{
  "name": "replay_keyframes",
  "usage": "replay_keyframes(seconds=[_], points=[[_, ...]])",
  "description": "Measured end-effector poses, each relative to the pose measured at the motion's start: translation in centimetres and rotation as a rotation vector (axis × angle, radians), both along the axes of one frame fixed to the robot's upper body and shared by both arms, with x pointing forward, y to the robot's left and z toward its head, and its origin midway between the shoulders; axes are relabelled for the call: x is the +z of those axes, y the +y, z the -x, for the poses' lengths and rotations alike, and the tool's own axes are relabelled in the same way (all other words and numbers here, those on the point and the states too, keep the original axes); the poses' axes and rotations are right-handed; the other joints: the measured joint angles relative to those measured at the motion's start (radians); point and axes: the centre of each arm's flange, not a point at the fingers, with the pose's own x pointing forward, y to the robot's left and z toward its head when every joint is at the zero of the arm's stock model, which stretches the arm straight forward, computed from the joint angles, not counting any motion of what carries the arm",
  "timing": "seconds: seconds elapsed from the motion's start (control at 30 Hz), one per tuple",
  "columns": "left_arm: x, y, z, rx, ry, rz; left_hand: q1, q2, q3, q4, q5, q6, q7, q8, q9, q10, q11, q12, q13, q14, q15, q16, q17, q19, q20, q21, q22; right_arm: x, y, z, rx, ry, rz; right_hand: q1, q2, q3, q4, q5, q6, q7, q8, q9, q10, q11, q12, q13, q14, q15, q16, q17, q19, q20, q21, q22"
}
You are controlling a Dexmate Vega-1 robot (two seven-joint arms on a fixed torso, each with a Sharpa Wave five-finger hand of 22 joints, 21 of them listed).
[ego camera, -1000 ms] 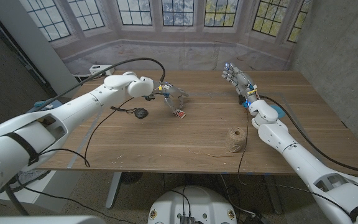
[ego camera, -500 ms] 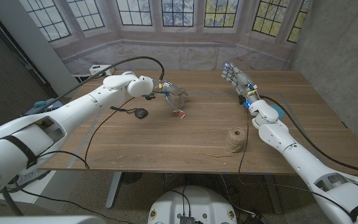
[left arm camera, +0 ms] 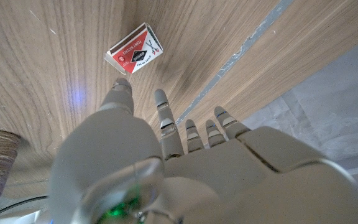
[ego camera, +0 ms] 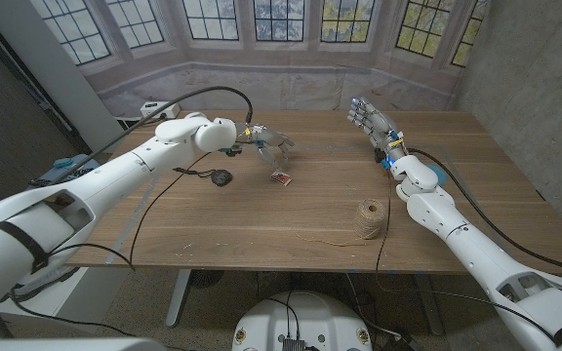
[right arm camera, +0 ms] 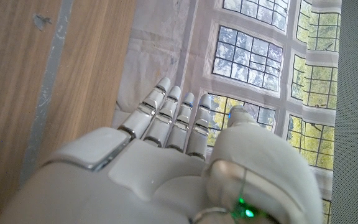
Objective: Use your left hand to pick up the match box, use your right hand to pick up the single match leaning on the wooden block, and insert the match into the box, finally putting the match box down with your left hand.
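While empty, left hand (ego camera: 271,146) hovers over match box (ego camera: 281,177).

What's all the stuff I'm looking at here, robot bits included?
match box: one, red and white label, lying on the table just beyond the left hand's fingertips
twine spool: one, tan, standing near the table's front edge, a loose strand trailing to its left
small black object: one, on a cable, left of the match box
table: one, brown wood
left robot hand: one, pale grey, open, above the match box, not touching it
right robot hand: one, pale grey, open, raised at the table's far side
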Motion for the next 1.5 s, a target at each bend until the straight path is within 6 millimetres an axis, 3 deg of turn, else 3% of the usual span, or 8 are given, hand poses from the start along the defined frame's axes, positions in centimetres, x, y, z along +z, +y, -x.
replay_keyframes(seconds=[0.17,0.67,1.2,1.5], points=[[0.3,0.7,0.2,0.012,0.017,0.059,-0.027,0.027,0.004,0.023,0.0,0.0,0.0,-0.004,0.0,0.004,0.004,0.0,0.0,0.0,0.0,0.0,0.005,-0.004,0.004,0.0,0.0,0.1,0.7,0.6,0.006,-0.006,0.005,0.0,0.0,0.003,0.003,0.0,-0.003,-0.003,0.0,0.0,0.0,0.0,0.0,0.0,-0.008,0.002,0.0,0.0,-0.006,-0.005,0.0,0.0],[-0.2,3.1,1.3,0.025,0.032,0.157,-0.064,0.064,0.013,0.049,0.004,-0.005,0.016,-0.016,0.0,0.027,0.027,0.007,0.0,0.014,0.014,0.0,0.005,0.001,0.008,0.004,0.005,-0.4,1.9,0.9,0.009,0.005,0.015,-0.013,0.013,0.016,0.009,0.0,-0.015,0.009,0.0,0.0,-0.011,0.011,0.0,-0.005,-0.008,0.002,0.0,-0.005,-0.011,0.0,0.0,0.0],[-0.3,4.5,1.6,0.003,0.026,0.264,-0.085,0.066,0.026,0.061,0.012,-0.035,0.013,-0.037,-0.005,0.047,0.047,0.015,0.0,0.023,0.023,0.0,0.005,0.002,0.009,0.004,0.005,-0.6,2.9,1.2,0.011,0.018,0.03,-0.027,0.011,0.029,0.021,0.0,-0.026,0.01,0.0,0.0,-0.025,0.011,0.0,-0.004,-0.029,0.004,0.0,-0.005,-0.014,-0.004,0.0,0.0],[-0.3,5.1,1.4,0.002,0.027,0.306,-0.09,0.061,0.039,0.059,0.016,-0.078,0.019,-0.06,-0.004,0.063,0.063,0.023,0.0,0.034,0.034,0.0,0.005,0.006,0.024,0.004,0.005,-1.0,3.1,1.0,0.012,0.033,0.038,-0.03,0.014,0.044,0.025,0.005,-0.045,0.001,0.0,0.0,-0.032,0.004,0.0,-0.004,-0.029,0.004,0.0,-0.005,-0.018,0.0,0.004,0.0]])
